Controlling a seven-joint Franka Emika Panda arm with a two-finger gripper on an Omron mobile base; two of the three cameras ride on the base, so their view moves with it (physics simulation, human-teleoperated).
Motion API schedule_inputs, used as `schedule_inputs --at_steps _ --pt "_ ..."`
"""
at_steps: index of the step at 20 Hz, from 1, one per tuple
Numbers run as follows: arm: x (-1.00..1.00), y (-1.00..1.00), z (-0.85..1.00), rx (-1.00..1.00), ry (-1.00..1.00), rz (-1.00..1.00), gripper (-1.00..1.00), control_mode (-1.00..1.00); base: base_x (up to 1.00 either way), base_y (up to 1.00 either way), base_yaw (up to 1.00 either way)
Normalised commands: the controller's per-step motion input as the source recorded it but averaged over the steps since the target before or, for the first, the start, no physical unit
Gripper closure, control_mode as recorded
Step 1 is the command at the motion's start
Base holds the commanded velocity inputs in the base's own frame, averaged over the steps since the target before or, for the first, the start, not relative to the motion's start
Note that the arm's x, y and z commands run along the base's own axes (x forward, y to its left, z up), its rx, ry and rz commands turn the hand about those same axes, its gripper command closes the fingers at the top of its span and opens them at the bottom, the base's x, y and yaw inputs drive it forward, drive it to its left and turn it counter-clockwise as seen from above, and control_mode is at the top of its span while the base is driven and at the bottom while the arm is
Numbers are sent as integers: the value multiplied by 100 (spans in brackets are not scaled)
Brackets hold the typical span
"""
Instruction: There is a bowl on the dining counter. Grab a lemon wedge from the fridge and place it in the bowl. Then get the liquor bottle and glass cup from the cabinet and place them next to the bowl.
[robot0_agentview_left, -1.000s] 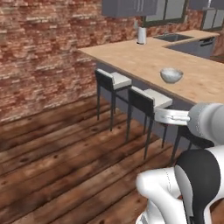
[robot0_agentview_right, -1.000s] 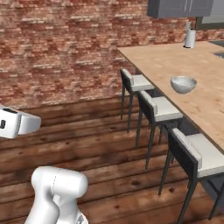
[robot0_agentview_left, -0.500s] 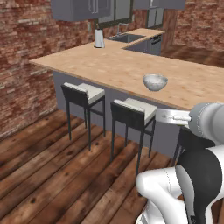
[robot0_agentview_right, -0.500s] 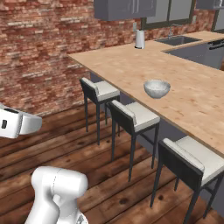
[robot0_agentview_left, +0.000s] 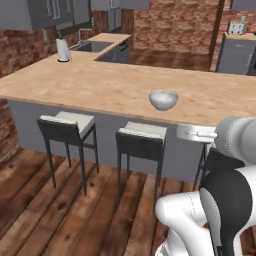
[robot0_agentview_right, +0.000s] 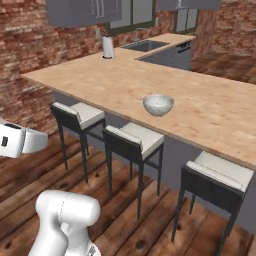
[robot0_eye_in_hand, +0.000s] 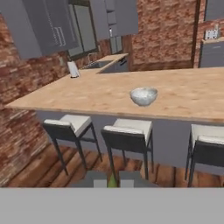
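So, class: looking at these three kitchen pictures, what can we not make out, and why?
- Inside of the bowl: its rim hides the bottom in all views.
- Thing between the fingertips: a yellow-green sliver in the hand view, too small to name.
- Stool legs: cut by the right base view's edge.

You have the bowl (robot0_agentview_left: 163, 99) sitting on the tabletop (robot0_agentview_left: 100, 87), near its front edge. Stools (robot0_agentview_left: 141, 136) stand on the floor in a row below that edge, the bowl roughly above the gap between two of them. Far left on the tabletop stands a paper towel roll (robot0_agentview_left: 63, 50) (upright), with the sink (robot0_agentview_left: 93, 46) just behind it.
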Motion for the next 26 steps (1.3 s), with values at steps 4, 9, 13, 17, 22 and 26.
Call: schedule_inputs --at_steps 4,9,13,17,22,26 --pt "0 0 0 0 0 0 100 100 65 49 -57" --pt "0 0 0 0 0 0 100 100 73 42 -53" --pt "0 0 0 0 0 0 100 100 74 58 -40" --pt "0 0 0 0 0 0 100 100 82 62 -21" --pt "0 0 0 0 0 0 100 100 96 45 -8" --pt "100 6 0 0 23 -2 100 -100 0 0 0"
